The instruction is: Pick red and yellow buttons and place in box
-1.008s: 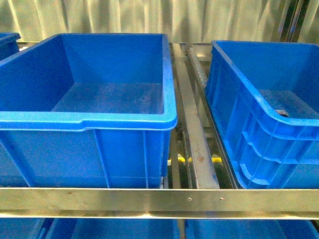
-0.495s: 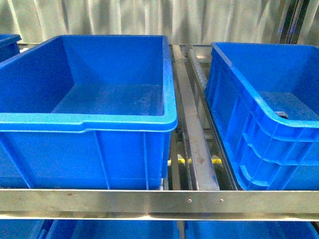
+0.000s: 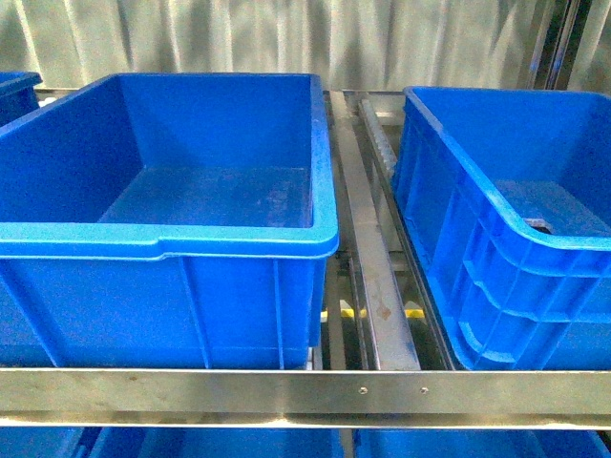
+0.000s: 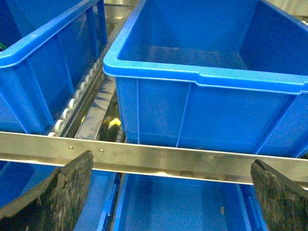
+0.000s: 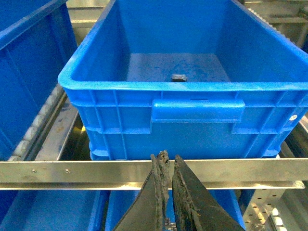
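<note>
Black worn pads on the left claw (image 4: 171,197) stand wide apart, holding nothing, low in front of the steel rail (image 4: 159,159). Right claw (image 5: 168,192) is nearly closed, only a thin gap between its fingers, nothing held, also just before that rail. Beyond the rail: left blue bin (image 3: 172,239), bare floor. Right blue bin (image 3: 496,248) has one small dark object (image 5: 179,77) on its floor, too small to identify. No red or yellow buttons visible in any view. Roller track (image 3: 368,248) runs between bins; more blue bins below the rail.
</note>
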You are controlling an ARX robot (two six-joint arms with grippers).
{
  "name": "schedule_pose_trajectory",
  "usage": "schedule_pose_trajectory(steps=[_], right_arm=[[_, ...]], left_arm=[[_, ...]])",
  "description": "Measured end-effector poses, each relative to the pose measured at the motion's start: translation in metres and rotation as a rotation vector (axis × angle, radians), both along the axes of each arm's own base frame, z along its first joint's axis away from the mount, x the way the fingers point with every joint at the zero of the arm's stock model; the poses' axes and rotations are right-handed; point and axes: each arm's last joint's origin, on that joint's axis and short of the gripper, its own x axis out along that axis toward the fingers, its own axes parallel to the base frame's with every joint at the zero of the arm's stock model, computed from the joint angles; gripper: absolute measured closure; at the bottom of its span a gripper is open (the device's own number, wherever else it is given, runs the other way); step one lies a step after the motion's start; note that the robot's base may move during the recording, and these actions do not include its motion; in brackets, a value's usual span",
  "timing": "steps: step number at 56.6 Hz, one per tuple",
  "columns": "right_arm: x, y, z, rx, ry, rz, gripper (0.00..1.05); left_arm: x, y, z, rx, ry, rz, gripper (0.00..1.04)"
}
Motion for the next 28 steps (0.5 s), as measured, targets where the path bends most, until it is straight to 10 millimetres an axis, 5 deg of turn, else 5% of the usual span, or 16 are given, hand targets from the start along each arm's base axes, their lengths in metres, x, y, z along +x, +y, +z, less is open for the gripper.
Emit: schedule_pose_trajectory(steps=[28], right_arm=[[-0.0102, 0.0000, -0.0017, 0.000, -0.032, 0.000, 1.01]], left_arm=[[0.0000, 0.0000, 0.0000, 0.000, 0.000, 0.000, 0.08]])
